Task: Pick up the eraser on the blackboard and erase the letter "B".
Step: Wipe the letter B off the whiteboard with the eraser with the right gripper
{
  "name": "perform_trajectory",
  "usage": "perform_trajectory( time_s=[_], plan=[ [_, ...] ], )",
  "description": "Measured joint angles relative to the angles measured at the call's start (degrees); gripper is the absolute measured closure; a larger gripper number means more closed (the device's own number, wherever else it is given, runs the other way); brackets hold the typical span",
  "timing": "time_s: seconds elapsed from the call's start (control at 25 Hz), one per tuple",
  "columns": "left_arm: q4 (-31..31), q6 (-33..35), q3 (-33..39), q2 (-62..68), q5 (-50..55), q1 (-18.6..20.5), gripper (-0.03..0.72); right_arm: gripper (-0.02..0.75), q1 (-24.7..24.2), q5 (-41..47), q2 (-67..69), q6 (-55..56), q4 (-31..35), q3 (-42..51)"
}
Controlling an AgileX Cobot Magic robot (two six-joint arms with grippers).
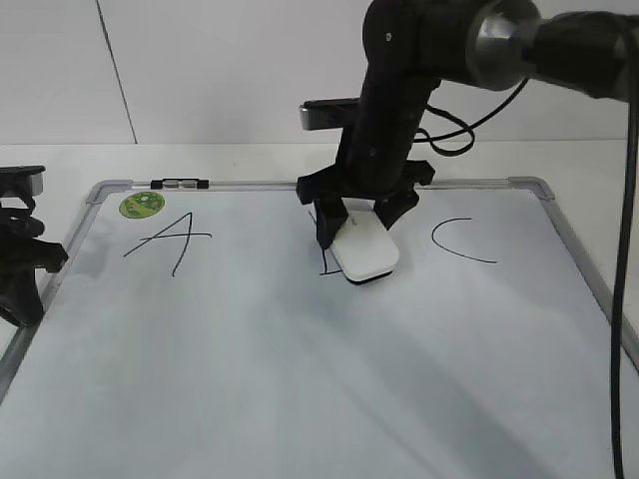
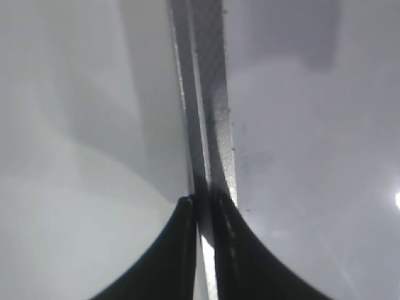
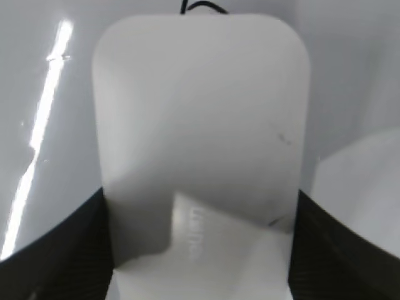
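Observation:
The white eraser (image 1: 365, 252) lies flat on the blackboard (image 1: 300, 379), a white dry-erase board, over the middle letter. My right gripper (image 1: 359, 228) is shut on the eraser; the right wrist view shows its white top (image 3: 200, 125) between both black fingers. Only a thin remnant of the letter "B" (image 1: 322, 261) shows at the eraser's left edge; a short black stroke (image 3: 203, 6) shows beyond the eraser's far end. My left gripper (image 1: 20, 269) rests at the board's left edge, fingers nearly together (image 2: 203, 206) over the grey frame (image 2: 212, 125), holding nothing.
The slanted letter "A" (image 1: 170, 239) and round green sticker (image 1: 142, 205) are at the board's left. The letter "C" (image 1: 459, 242) is at the right. A black and silver clip is on the top frame. A black cable (image 1: 624, 299) hangs at the right.

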Motion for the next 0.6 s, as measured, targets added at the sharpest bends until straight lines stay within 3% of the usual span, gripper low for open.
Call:
perform_trajectory(
  time_s=[0.6],
  plan=[
    [0.0, 0.0, 0.0, 0.0, 0.6, 0.0, 0.660, 0.136, 2.4, 0.1, 0.6, -0.3, -4.5, -0.2]
  ],
)
